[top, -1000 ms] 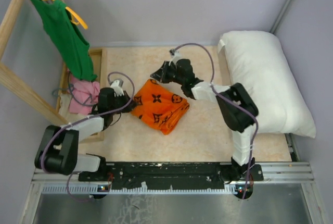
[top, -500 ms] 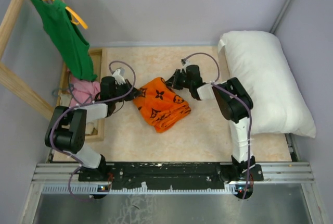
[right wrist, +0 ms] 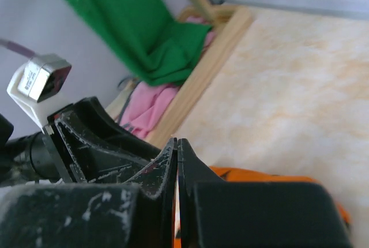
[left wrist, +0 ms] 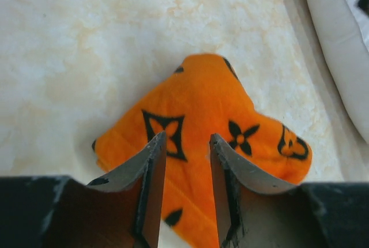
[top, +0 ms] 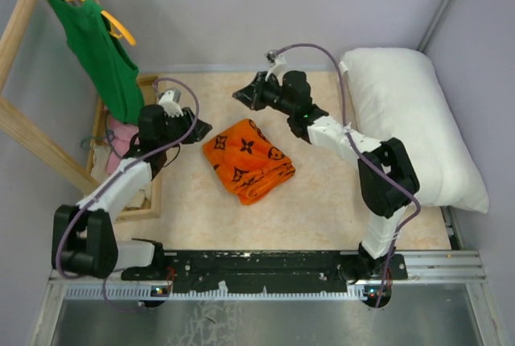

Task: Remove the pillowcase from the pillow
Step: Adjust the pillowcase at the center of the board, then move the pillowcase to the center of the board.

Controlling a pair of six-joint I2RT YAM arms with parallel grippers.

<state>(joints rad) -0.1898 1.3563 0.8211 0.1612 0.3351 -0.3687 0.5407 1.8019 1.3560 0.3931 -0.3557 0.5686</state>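
The left tool (top: 198,130), jaws partly parted and empty, hangs at 10 o'clock of the pillowcase (top: 248,161). The right tool (top: 239,95), jaws pressed together and empty, hangs at 12 o'clock of it. The pillowcase lies crumpled on the counter (top: 322,209), apart from the bare pillow (top: 410,121) at 3 o'clock.

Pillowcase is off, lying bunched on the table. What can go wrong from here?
1. The open left gripper points at the pillowcase; a low retract could snag the fuzzy fabric.
2. The right arm overlaps the pillow edge; swinging home might shove it.
3. The left arm lies beside the pink cloth and could catch it pulling back.
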